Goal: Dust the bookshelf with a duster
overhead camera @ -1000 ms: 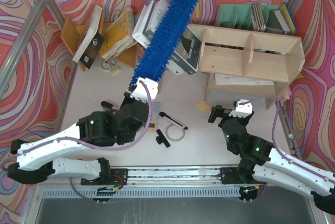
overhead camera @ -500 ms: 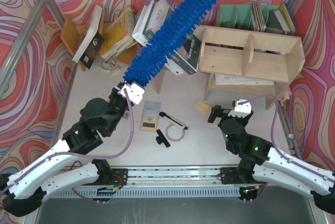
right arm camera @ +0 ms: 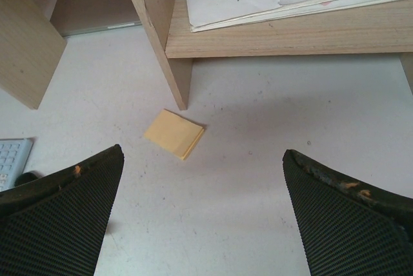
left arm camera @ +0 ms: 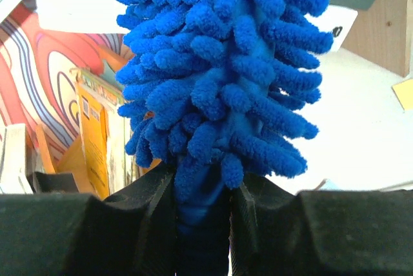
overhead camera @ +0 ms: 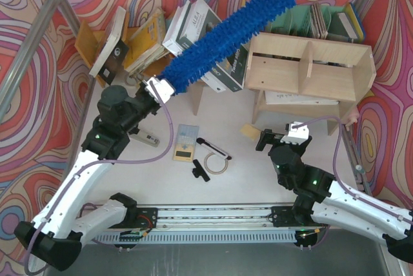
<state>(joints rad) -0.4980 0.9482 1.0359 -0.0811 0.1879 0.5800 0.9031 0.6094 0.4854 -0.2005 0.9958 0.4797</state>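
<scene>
Blue chenille looks soft and light and should flex harmlessly; the stiffer slim handle [left arm camera: 201,231] is the place to grip. Left gripper [overhead camera: 162,86] pinches it, duster [overhead camera: 229,34] slanting over books [overhead camera: 148,34], tip at bookshelf's [overhead camera: 310,63] left top. Right gripper [overhead camera: 264,139] spread, empty.

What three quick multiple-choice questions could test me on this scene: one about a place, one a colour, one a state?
1. Where is the yellow note pad? A on the table by the bookshelf B atop the bookshelf C in a compartment.
2. The duster is: A green B blue C red.
3. The left gripper is: A open, empty B out of sight C shut on the duster.
Answers: A, it lies on bare tabletop beside an upright; B, its fluffy head is bright blue; C, its fingers clamp the handle.
</scene>
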